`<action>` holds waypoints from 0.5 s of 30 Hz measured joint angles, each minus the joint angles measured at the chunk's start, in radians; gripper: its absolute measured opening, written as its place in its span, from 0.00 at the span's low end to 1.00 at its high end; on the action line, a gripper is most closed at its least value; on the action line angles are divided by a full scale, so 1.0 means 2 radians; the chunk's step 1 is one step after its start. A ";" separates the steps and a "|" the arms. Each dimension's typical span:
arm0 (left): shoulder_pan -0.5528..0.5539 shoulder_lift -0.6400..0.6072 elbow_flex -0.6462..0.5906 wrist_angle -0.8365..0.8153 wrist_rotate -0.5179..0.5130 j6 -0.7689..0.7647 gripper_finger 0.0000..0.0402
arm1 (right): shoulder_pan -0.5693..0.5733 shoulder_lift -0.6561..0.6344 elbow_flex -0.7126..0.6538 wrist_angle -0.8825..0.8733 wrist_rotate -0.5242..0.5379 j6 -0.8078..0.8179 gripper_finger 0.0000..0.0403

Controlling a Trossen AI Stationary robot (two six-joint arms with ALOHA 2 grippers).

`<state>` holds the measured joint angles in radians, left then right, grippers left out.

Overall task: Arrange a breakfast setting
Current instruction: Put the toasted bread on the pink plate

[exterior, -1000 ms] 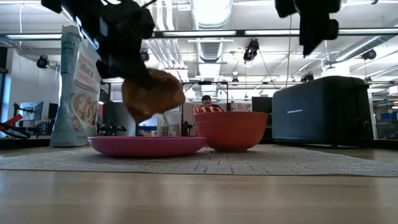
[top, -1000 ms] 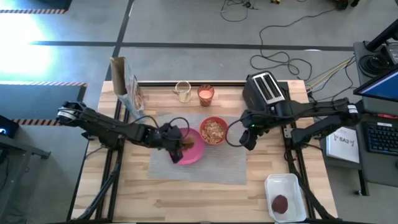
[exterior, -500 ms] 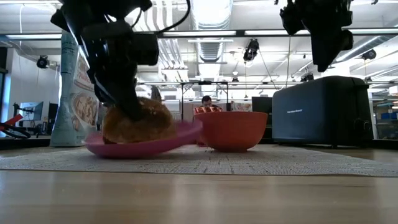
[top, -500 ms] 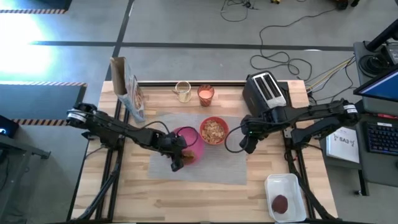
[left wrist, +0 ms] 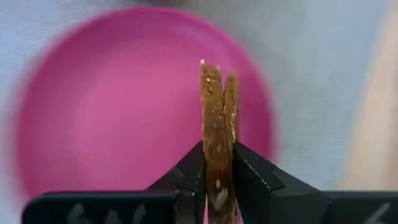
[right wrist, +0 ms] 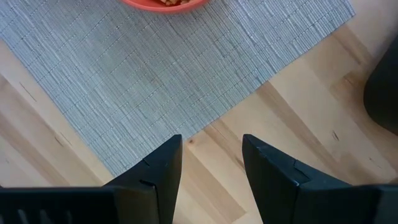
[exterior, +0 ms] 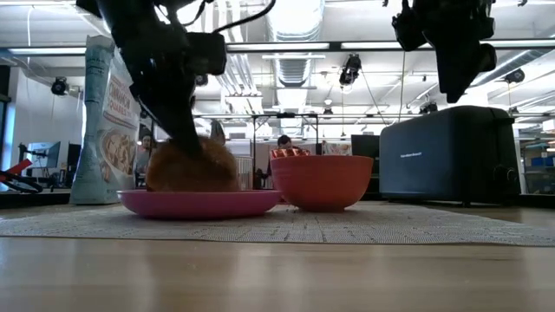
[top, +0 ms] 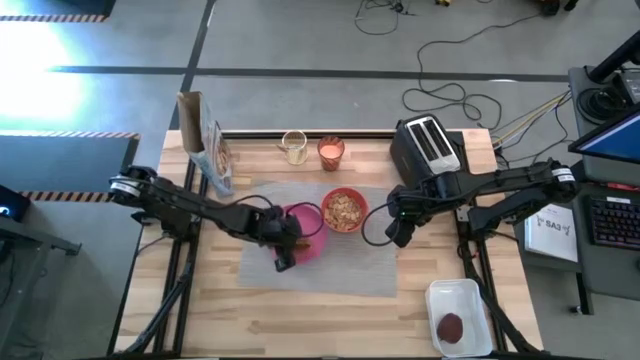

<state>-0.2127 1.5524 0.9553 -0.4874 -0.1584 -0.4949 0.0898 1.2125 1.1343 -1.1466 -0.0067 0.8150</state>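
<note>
Browned toast slice [exterior: 191, 166] stands on edge on the round pink plate [exterior: 204, 204], beside the red bowl [exterior: 322, 182].

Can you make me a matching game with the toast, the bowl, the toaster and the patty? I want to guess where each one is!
Things:
1. toast
2. bowl
3. toaster
4. patty

Places:
A. in a white tray at the table's near right corner
B. on the bare wood at the far right, off the placemat
C. on the placemat, right of the plate, full of cereal
D. standing on edge on the plate, between the left gripper's fingers

Pairs: 1-D, 2-C, 3-B, 4-A
</note>
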 joint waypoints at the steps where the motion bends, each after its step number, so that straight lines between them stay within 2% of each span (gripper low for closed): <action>1: 0.000 0.000 0.011 -0.025 -0.021 0.004 0.13 | 0.000 0.000 0.000 0.000 0.000 0.000 0.39; 4: 0.001 0.000 0.037 -0.081 -0.061 0.006 0.16 | 0.000 0.000 0.000 0.000 0.000 0.000 0.39; 11: 0.000 0.000 0.039 -0.100 -0.066 0.006 0.21 | 0.000 0.000 0.000 -0.001 -0.014 0.017 0.39; 15: 0.002 0.000 0.039 -0.139 -0.169 0.007 0.23 | 0.002 0.000 0.006 -0.006 -0.029 0.036 0.39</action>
<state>-0.2093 1.5524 1.0336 -0.7651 -0.4969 -0.4805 0.0940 1.2118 1.1469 -1.1595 -0.0648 0.8861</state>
